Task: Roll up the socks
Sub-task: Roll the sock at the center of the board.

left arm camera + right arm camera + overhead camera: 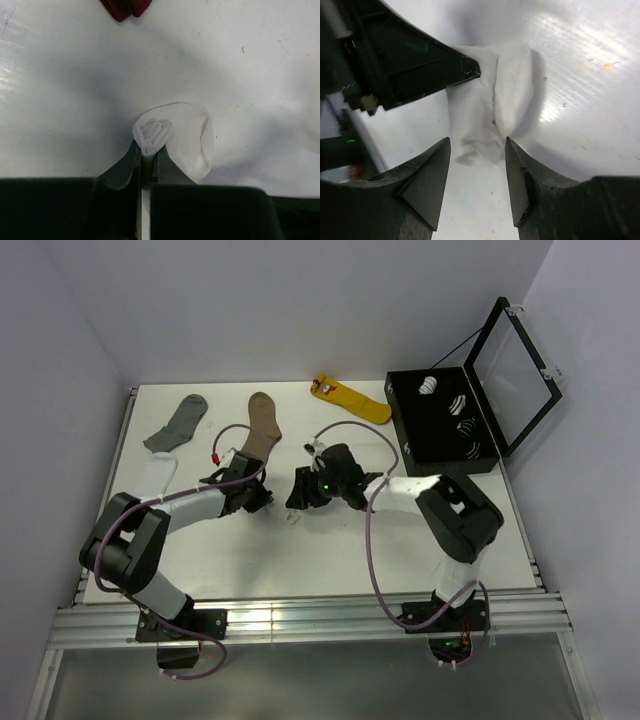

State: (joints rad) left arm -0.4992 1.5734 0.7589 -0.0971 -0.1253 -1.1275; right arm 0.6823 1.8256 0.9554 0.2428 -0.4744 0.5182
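A rolled white sock lies on the white table between my two grippers. In the left wrist view my left gripper is shut on the coiled end of the roll, and a strip of fabric runs back between its fingers. The right wrist view shows my right gripper open just short of the same sock, its tips on either side of a loose end without touching it. From above, the left gripper and right gripper nearly meet and hide most of the roll. A second white sock lies flat at the left.
A grey sock, a brown sock and a yellow sock lie along the back. The brown sock's maroon cuff is just ahead of the left gripper. An open black box holding rolled socks stands at the back right.
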